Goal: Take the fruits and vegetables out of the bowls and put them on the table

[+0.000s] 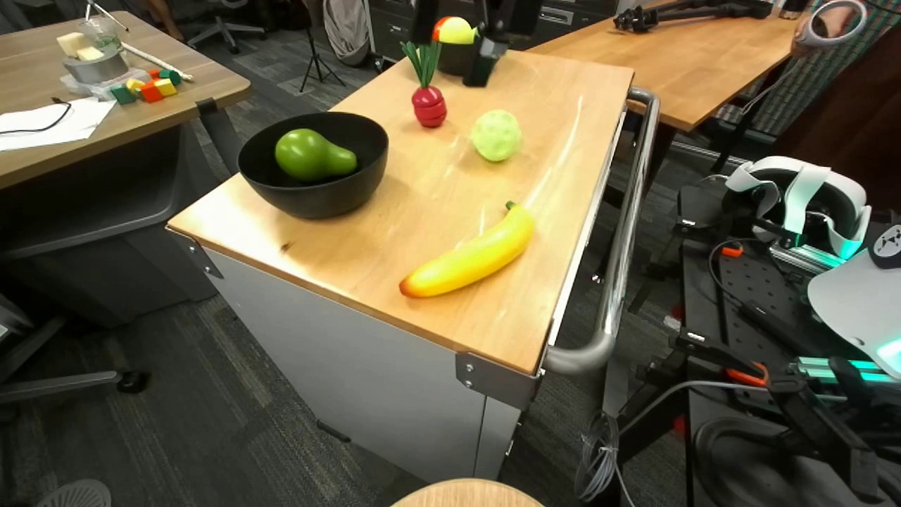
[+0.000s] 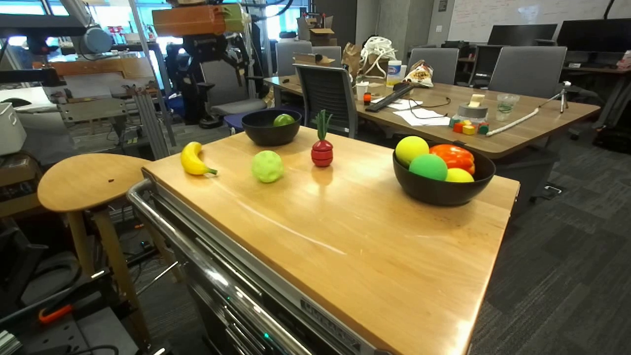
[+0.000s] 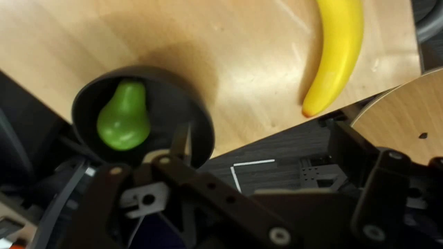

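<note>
Black gripper [image 3: 261, 140] first: its jaws stand released, wide apart with nothing between them; one fingertip [image 3: 180, 145] shows across the near bowl [image 3: 173, 110] but is blurred, so its height is hard to judge. Inside lies your pear [image 3: 124, 117], on its side; expect something light, stiff and slick, not easily bruised. You'd best pinch it across the belly, behind the neck, minding the bowl's wall, which may leave little room beside the fat end. Next, the banana [image 3: 341, 52] lies on the table [image 3: 242, 86] near its edge, then the ball [image 2: 267, 166]. Near it, the radish [image 2: 322, 153] stands upright between the bowls; its leaves could catch a low swing. Farther, the other bowl [image 2: 438, 190] holds a pepper [image 2: 453, 158] and fruits [image 2: 428, 166]; past the table stands a desk [image 2: 537, 123].
</note>
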You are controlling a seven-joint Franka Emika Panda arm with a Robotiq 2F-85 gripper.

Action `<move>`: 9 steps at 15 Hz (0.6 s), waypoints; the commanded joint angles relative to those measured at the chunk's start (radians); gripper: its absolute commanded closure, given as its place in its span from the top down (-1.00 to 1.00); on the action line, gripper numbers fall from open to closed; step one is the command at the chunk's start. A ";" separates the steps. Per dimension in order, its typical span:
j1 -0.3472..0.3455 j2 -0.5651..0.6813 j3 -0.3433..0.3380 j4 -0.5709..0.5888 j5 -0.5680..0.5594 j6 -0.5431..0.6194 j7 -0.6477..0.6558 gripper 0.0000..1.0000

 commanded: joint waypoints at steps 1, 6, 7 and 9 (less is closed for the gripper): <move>0.014 0.073 -0.024 0.087 -0.001 0.142 -0.028 1.00; -0.010 0.231 -0.030 0.214 0.007 0.236 -0.009 1.00; -0.019 0.264 -0.026 0.235 0.004 0.241 -0.008 1.00; -0.039 0.323 -0.017 0.272 -0.001 0.246 -0.002 1.00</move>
